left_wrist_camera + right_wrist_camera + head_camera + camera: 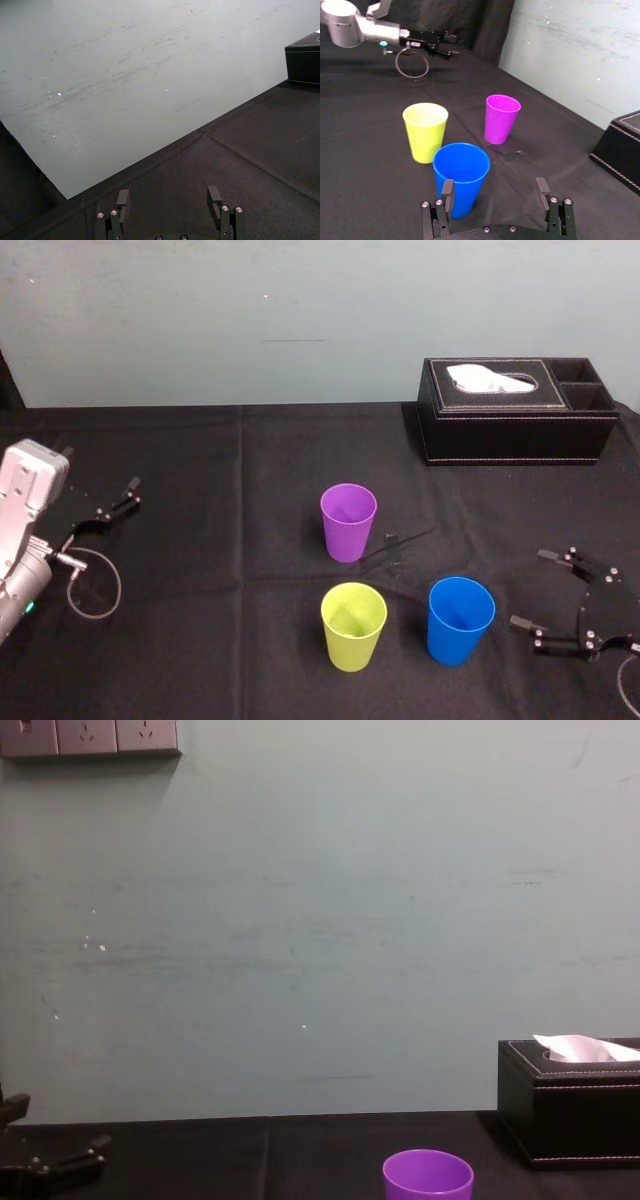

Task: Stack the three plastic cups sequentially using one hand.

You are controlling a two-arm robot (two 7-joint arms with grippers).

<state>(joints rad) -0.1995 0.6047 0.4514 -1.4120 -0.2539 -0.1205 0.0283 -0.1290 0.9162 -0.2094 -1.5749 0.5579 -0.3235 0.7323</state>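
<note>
Right gripper [530, 588]: fingers wide apart, empty, just right of the blue cup [460, 620], not touching it. Yellow-green cup [353, 625] sits left of the blue one, purple cup [348, 523] behind them. All upright, apart, unstacked. Left gripper [128, 495] spread open, parked far left.

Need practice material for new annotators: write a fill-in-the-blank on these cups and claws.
The cup nearest the right claw is ____.
The cup nearest the tissue box is ____.
The left claw and the right claw both stand ____, holding nothing.
Missing words: blue; purple; open.
</note>
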